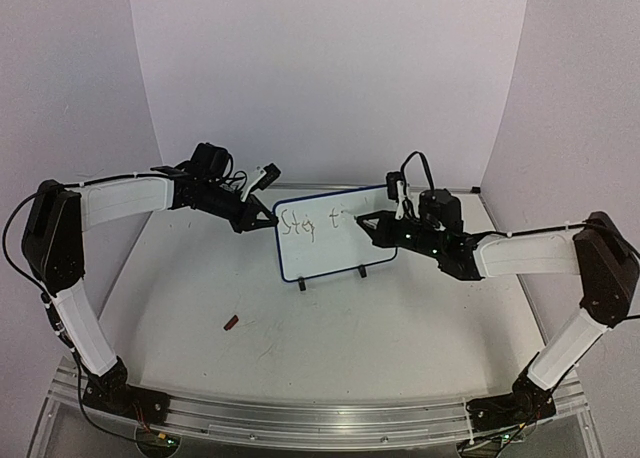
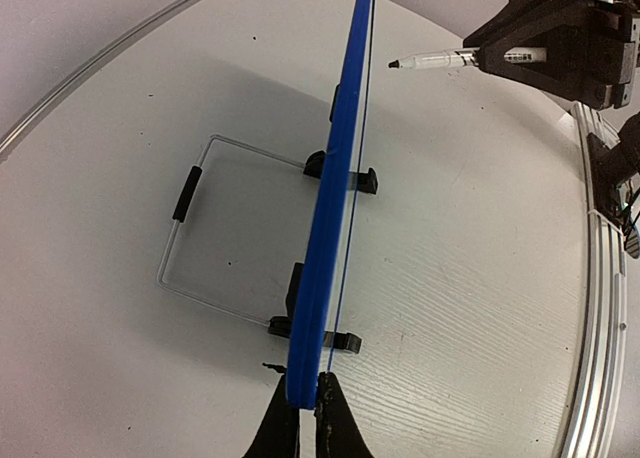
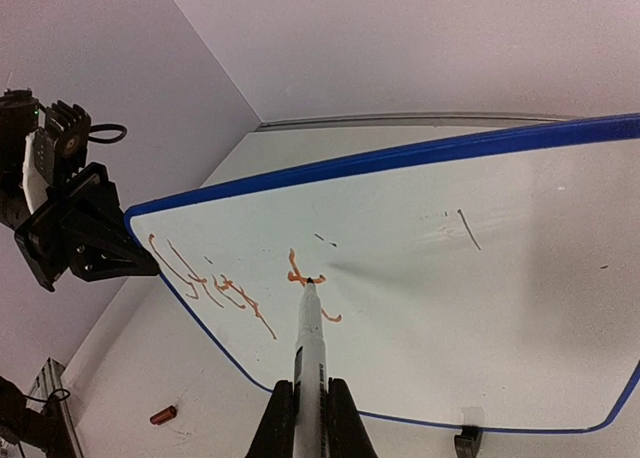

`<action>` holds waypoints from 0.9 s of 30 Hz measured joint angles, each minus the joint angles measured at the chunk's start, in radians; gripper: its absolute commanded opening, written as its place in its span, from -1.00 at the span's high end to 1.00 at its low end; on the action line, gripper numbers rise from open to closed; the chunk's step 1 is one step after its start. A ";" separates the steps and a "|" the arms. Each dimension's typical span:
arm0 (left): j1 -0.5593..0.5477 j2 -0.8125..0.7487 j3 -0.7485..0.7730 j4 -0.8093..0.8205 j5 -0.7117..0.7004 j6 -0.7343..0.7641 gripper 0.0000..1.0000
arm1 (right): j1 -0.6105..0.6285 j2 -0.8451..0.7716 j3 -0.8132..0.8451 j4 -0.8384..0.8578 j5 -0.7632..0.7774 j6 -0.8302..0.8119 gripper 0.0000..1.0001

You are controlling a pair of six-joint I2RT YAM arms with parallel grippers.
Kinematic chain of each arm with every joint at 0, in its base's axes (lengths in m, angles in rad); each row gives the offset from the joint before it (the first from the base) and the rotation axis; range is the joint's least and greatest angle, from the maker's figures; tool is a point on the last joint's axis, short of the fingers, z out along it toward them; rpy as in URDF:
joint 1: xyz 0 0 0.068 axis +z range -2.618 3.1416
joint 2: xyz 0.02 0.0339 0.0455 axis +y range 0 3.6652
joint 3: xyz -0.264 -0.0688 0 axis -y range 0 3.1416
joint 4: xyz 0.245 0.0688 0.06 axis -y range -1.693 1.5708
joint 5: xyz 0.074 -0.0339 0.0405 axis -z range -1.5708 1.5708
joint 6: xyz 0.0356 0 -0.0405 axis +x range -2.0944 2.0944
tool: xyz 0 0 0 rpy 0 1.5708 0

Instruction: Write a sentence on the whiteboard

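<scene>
Whiteboard (image 1: 335,233) stands upright near the middle of your bench (image 1: 400,338), between your two hands. Its white face is turned toward the arm bases, and its frame shows blue.

Nearest you, a small reddish cap (image 1: 231,323) lies on the bench, well in front of the board and off to its left. Next come the board's two black feet (image 1: 301,284), resting on the bench under its lower edge.

Your left hand (image 2: 302,403) is pinching the board's left edge, one finger on each face. Your right hand (image 3: 310,393) is pressed around a white marker (image 3: 309,343), which points at the face from the front. The marker's tip sits at a lone letter "t". The right wrist view suggests contact, but the left wrist view shows a thin gap, so you cannot tell whether it touches.

The sentence (image 3: 215,283) is in orange-brown cursive on the left half of the face and reads roughly "Stay t". The right half carries a few faint stray marks.

Behind the board, a thin wire stand (image 2: 215,138) lies flat on the bench. Farthest off, a pale wall (image 1: 330,78) curves around the back.
</scene>
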 measured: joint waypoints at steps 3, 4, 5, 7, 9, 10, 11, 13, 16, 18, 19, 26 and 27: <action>0.000 0.000 0.000 0.000 0.000 0.001 1.00 | 0.000 0.016 0.000 0.000 0.006 0.000 1.00; 0.000 0.000 0.000 0.000 0.000 0.001 1.00 | 0.000 0.022 0.000 -0.001 0.010 0.000 1.00; 0.000 0.000 0.000 0.000 0.000 0.002 1.00 | 0.000 0.028 0.000 -0.001 0.012 0.000 1.00; 0.000 0.000 0.000 0.000 0.000 0.003 1.00 | 0.000 0.036 0.000 -0.001 0.016 0.000 1.00; 0.000 0.000 0.000 0.000 0.000 0.002 1.00 | 0.000 0.040 0.000 -0.001 0.020 0.000 1.00; 0.000 0.000 0.000 0.000 0.000 0.002 1.00 | 0.000 0.041 0.000 -0.001 0.022 0.000 1.00; 0.000 0.000 0.000 0.000 0.000 0.003 1.00 | 0.000 0.041 0.000 -0.001 0.026 0.000 1.00; 0.000 0.000 0.000 0.000 0.000 0.003 1.00 | 0.000 0.041 0.000 -0.001 0.031 0.000 1.00; 0.000 0.000 0.000 0.000 0.000 0.003 1.00 | 0.000 0.045 0.000 0.000 0.037 0.000 1.00; 0.000 0.000 0.000 0.000 0.000 0.003 1.00 | 0.000 0.049 0.001 0.000 0.037 0.000 1.00; 0.000 0.000 0.000 0.000 0.000 0.003 1.00 | 0.000 0.053 0.002 0.000 0.037 0.000 1.00; 0.000 0.000 0.000 -0.001 0.000 0.002 1.00 | 0.001 0.067 0.009 0.000 0.026 -0.001 1.00; 0.000 0.000 0.000 -0.001 0.000 0.002 1.00 | 0.001 0.067 0.009 0.000 0.026 -0.001 1.00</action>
